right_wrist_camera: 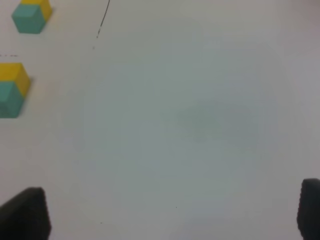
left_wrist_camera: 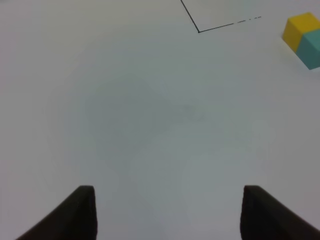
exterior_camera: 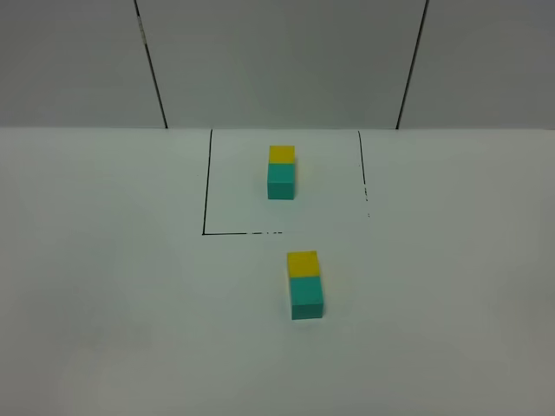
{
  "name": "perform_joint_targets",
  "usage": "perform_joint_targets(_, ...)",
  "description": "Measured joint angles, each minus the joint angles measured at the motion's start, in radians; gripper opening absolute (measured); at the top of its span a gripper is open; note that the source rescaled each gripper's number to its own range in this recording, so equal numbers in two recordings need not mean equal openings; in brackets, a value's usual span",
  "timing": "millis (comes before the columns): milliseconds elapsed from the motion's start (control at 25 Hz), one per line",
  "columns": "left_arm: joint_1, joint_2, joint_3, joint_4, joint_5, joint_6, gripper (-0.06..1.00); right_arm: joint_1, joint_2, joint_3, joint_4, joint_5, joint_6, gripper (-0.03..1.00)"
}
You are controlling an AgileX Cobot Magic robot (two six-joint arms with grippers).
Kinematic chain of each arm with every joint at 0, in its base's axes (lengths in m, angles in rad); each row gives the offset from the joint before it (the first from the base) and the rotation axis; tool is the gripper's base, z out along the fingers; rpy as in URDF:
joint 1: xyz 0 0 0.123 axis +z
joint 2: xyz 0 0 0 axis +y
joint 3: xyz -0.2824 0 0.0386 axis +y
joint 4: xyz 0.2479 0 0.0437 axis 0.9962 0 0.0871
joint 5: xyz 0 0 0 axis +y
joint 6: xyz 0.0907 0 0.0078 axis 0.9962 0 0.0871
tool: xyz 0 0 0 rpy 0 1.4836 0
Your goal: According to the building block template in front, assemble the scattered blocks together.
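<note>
The building block template (exterior_camera: 281,172), a small yellow cube joined to a teal one, sits inside the black outlined square (exterior_camera: 206,199) at the back. The scattered blocks stand touching in front of the square: the yellow cube (exterior_camera: 303,263) behind, the teal cube (exterior_camera: 307,297) in front. No gripper shows in the exterior view. My left gripper (left_wrist_camera: 167,212) is open and empty over bare table, with the touching cubes (left_wrist_camera: 304,36) far off to one side. My right gripper (right_wrist_camera: 167,212) is open and empty; its view shows the cubes (right_wrist_camera: 11,91) and the template (right_wrist_camera: 30,16) far off.
The white table (exterior_camera: 130,303) spreads around the blocks. The black outline's front corner shows in the left wrist view (left_wrist_camera: 198,31). A grey panelled wall (exterior_camera: 277,61) stands behind the table.
</note>
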Motion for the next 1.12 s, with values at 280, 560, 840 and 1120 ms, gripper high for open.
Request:
perform_joint_targets(280,0.0,0.0,0.0,0.0,0.0,0.0,0.38,0.0,0.0,0.0,0.0,-0.001,0.0,1.0)
perform_joint_targets(560,0.0,0.0,0.0,0.0,0.0,0.0,0.38,0.0,0.0,0.0,0.0,-0.001,0.0,1.0)
perform_joint_targets(840,0.0,0.0,0.0,0.0,0.0,0.0,0.38,0.0,0.0,0.0,0.0,-0.002,0.0,1.0)
perform_joint_targets(1120,0.0,0.0,0.0,0.0,0.0,0.0,0.38,0.0,0.0,0.0,0.0,-0.002,0.0,1.0)
